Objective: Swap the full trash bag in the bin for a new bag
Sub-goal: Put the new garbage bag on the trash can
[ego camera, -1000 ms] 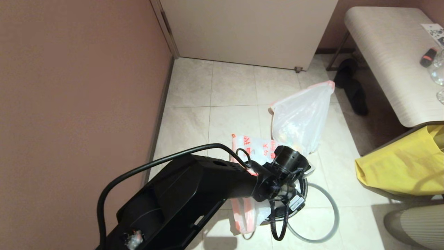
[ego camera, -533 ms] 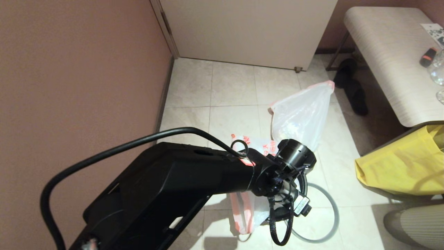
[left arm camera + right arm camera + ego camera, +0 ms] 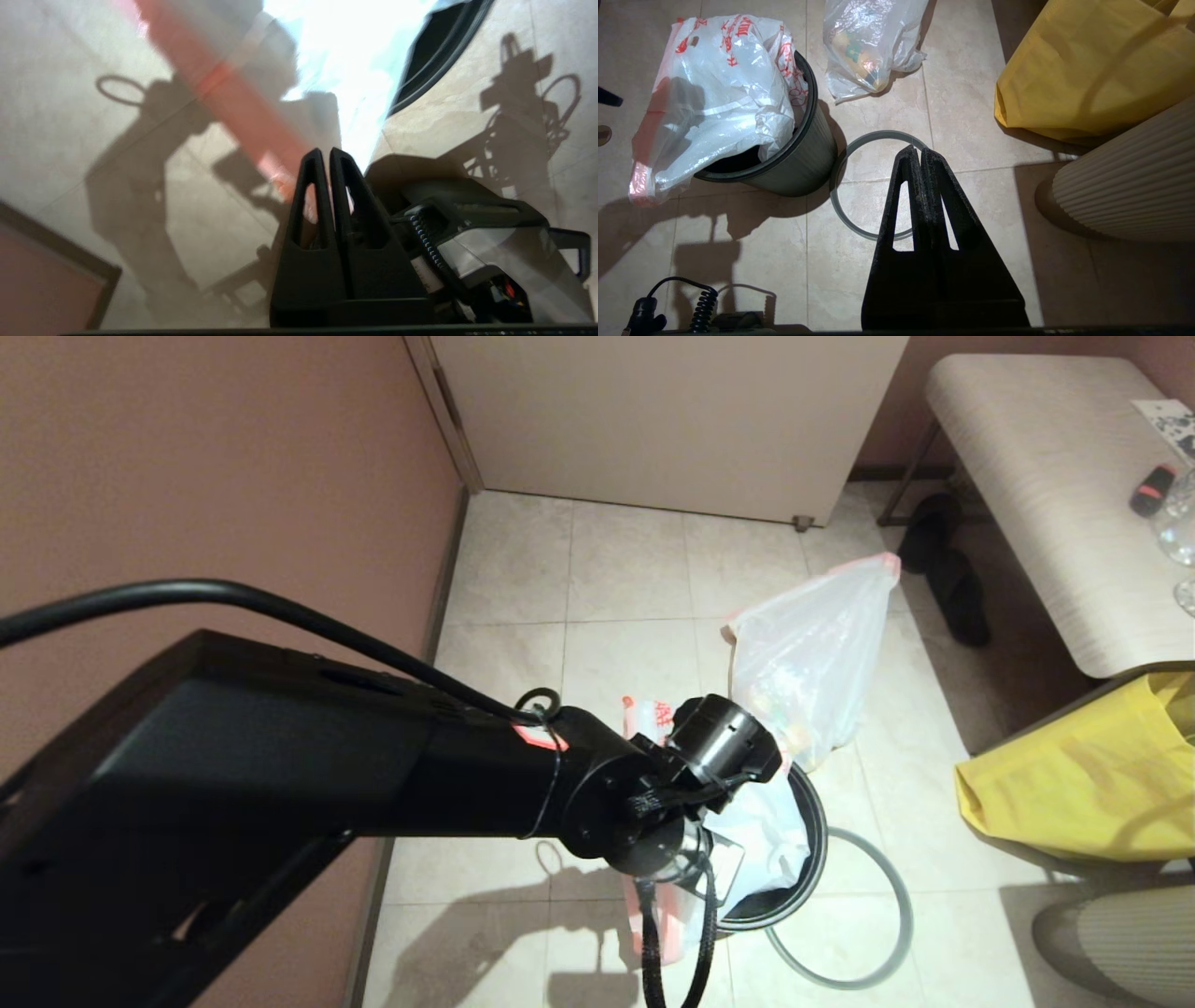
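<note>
Bin [image 3: 803, 154] half-draped by new bag [image 3: 714, 102]; grey hoop [image 3: 859, 186], full trash bag [image 3: 864, 51] beside.

Left arm [image 3: 280, 784] stretched across head view from lower left, wrist bent downward, cable looped over forearm. Left gripper [image 3: 325, 154] fingers pressed together, nothing caught between tips. Right gripper [image 3: 915, 151] fingers closed flat against each other, nothing between them, pointing at floor, parked.
</note>
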Robot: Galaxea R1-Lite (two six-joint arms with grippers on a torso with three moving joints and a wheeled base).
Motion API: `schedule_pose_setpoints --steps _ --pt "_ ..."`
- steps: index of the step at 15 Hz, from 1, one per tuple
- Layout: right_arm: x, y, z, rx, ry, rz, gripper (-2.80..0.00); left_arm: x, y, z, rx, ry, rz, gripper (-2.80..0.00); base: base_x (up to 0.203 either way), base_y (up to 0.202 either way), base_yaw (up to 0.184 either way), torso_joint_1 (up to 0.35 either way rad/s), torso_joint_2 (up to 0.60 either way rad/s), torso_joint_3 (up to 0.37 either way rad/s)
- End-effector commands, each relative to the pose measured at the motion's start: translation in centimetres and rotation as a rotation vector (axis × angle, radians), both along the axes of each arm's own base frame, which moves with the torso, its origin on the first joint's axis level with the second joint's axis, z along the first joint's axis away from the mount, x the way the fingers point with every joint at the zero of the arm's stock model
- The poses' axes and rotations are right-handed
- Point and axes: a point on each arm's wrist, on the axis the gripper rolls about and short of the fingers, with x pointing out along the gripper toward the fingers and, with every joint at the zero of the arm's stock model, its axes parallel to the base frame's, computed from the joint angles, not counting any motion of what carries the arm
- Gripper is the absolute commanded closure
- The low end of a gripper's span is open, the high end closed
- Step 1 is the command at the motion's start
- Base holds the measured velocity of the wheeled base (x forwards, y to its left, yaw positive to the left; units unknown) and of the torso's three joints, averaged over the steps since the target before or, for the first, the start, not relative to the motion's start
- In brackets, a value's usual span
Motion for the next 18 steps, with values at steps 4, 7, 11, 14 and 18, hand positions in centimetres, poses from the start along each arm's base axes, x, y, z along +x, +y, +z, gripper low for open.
schedule_pose_setpoints --steps 4,7,11,14,18 --pt "1.4 0.1 6.0 -0.019 0.168 0.045 0.00 -1.5 8.1 2.3 -0.212 -0.031 0.157 0.00 0.000 0.000 0.000 0.000 0.00 0.000" --pt "6.2 0.2 9.6 -0.071 0.374 0.116 0.00 -1.3 12.9 0.7 -0.303 0.011 0.218 0.00 0.000 0.000 0.000 0.000 0.00 0.000" --pt "14.3 3.4 9.8 -0.180 0.641 0.315 0.00 2.2 16.8 -3.2 -0.476 -0.049 0.270 0.00 0.000 0.000 0.000 0.000 0.00 0.000" --pt "18.9 9.7 8.5 -0.275 0.689 0.357 0.00 3.9 18.4 -4.5 -0.519 -0.061 0.283 0.00 0.000 0.000 0.000 0.000 0.00 0.000" --pt "21.0 17.6 7.8 -0.335 0.677 0.425 0.00 6.2 20.6 -7.7 -0.522 -0.010 0.294 0.00 0.000 0.000 0.000 0.000 0.00 0.000"
